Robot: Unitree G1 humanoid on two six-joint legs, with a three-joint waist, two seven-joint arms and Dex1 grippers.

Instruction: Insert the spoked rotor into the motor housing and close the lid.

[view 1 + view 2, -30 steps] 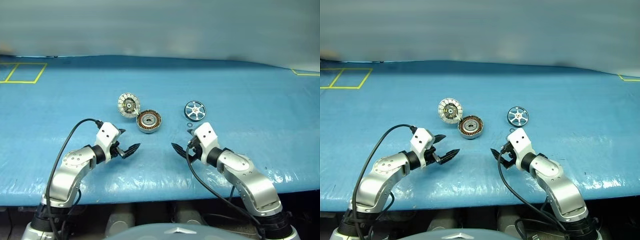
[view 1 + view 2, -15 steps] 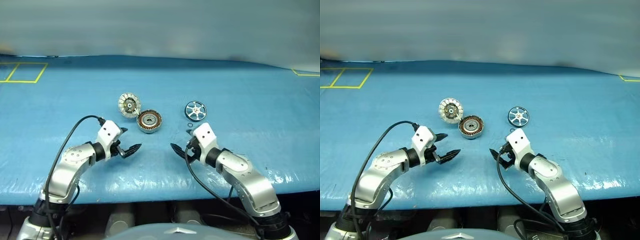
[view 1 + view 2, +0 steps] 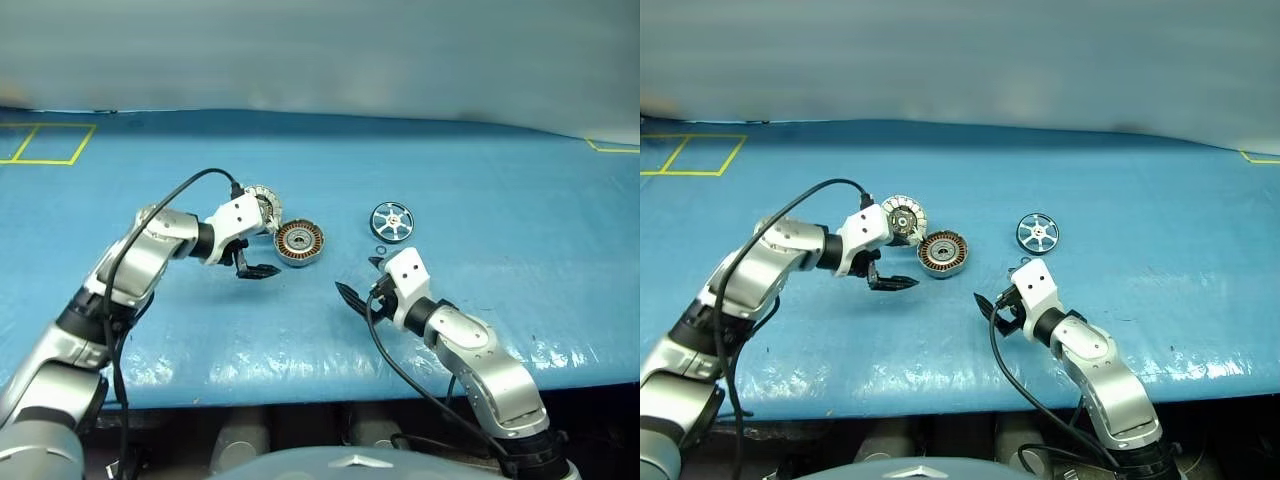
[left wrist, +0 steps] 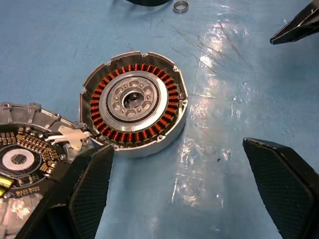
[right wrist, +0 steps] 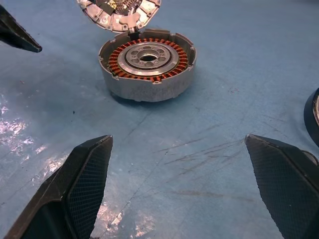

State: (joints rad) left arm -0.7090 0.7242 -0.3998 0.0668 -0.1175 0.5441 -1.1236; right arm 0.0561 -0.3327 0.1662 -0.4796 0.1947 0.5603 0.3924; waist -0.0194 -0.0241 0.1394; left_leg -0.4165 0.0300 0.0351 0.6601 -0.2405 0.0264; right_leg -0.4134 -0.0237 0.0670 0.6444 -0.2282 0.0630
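Note:
The motor housing (image 3: pixel 299 244) lies open-side up on the blue table, its copper windings (image 4: pixel 133 102) showing. Its lid (image 3: pixel 905 217) is hinged open at the housing's far left edge, ribbed face up. The spoked rotor (image 3: pixel 391 220) lies flat to the right of the housing, apart from it. My left gripper (image 3: pixel 265 248) hovers open just left of the housing, pointing down at it, one finger over the lid (image 4: pixel 25 154). My right gripper (image 3: pixel 358 278) stands open and empty, nearer than the housing (image 5: pixel 147 62) and the rotor and pointing toward the housing.
A tiny thin ring (image 3: pixel 378 250) lies on the table between the rotor and my right gripper. Yellow tape lines (image 3: pixel 45 145) mark the far left of the table. The table's front edge (image 3: pixel 300 385) runs close below both arms.
My left arm has risen and swung forward to the housing and lid, its wrist rolling over. The right arm has stayed put.

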